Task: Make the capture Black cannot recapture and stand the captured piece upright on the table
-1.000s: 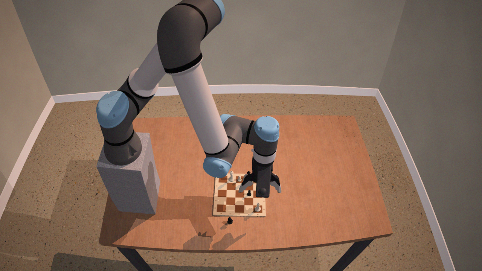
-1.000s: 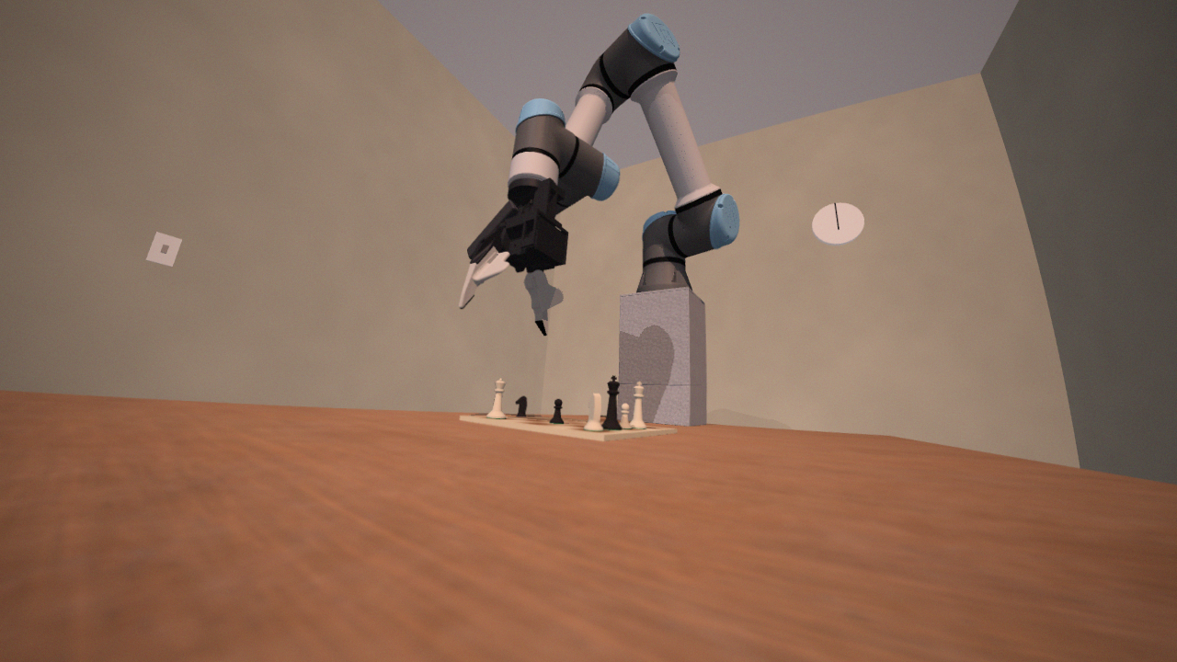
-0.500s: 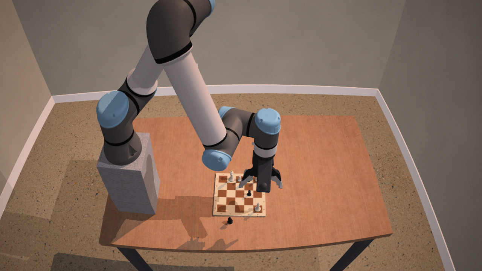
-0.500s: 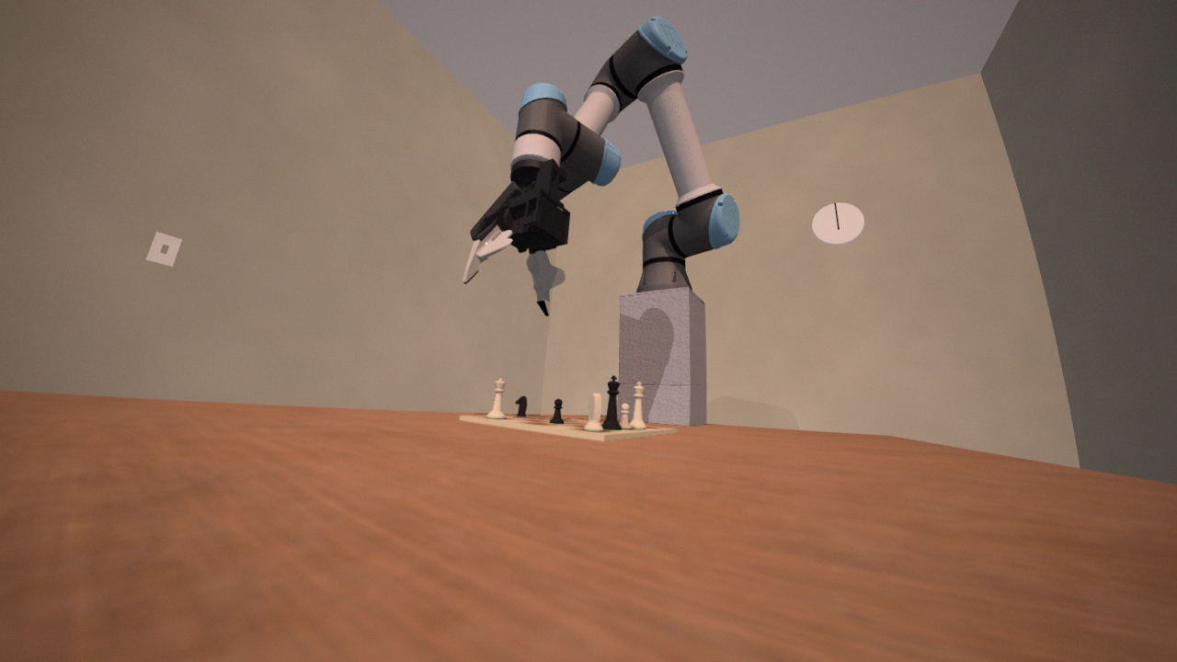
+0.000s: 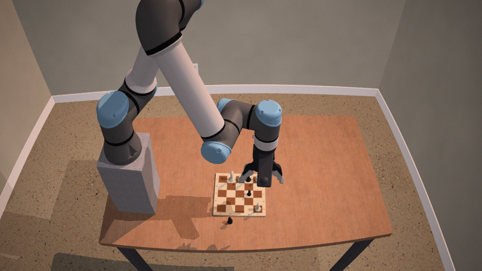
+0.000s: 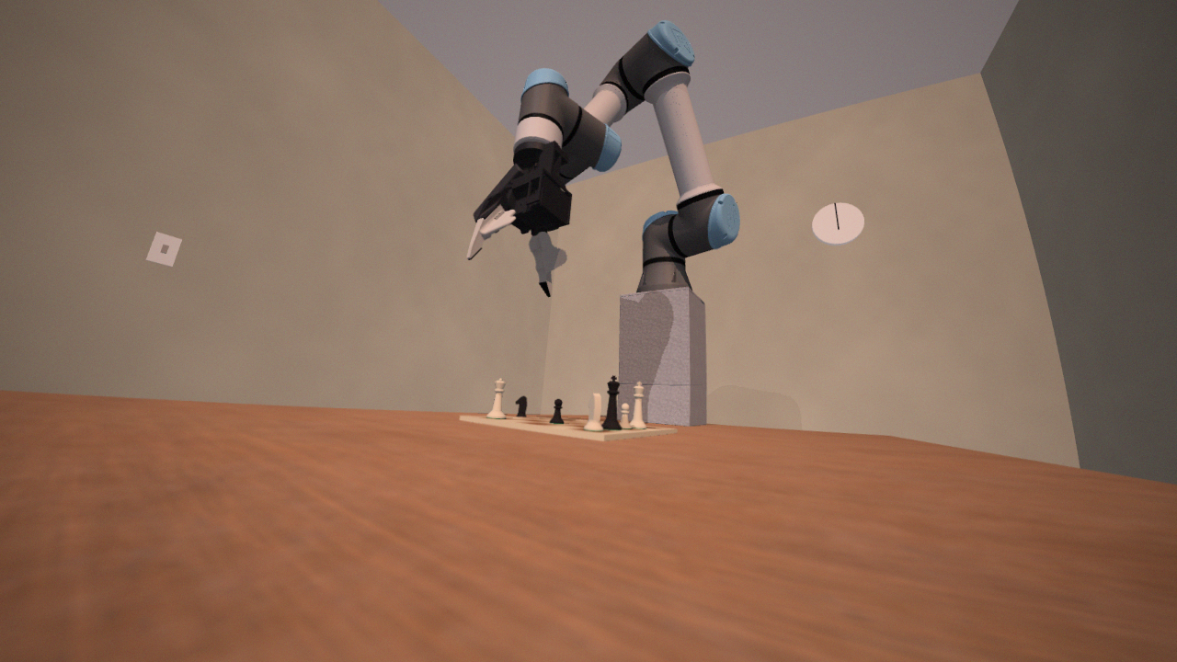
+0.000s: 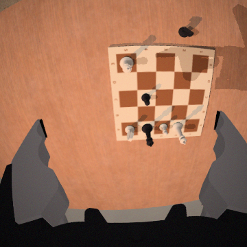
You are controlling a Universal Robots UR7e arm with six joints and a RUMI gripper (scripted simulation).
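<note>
Over the chessboard [image 5: 214, 198] [image 6: 531, 428] [image 7: 114, 99], hovering with jaws spread wide, likely to find the white piece on E5 [image 5: 257, 207] [image 6: 497, 404] [image 7: 126, 64] light, rigid, best pinched mid-stem, though hard to identify.

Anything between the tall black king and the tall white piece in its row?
Yes, one small white pawn, upright; wrist view shows it clearest.

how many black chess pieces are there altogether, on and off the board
3: a pawn near the board's middle, the king between white pieces along one edge, and a knight on the table.
</note>
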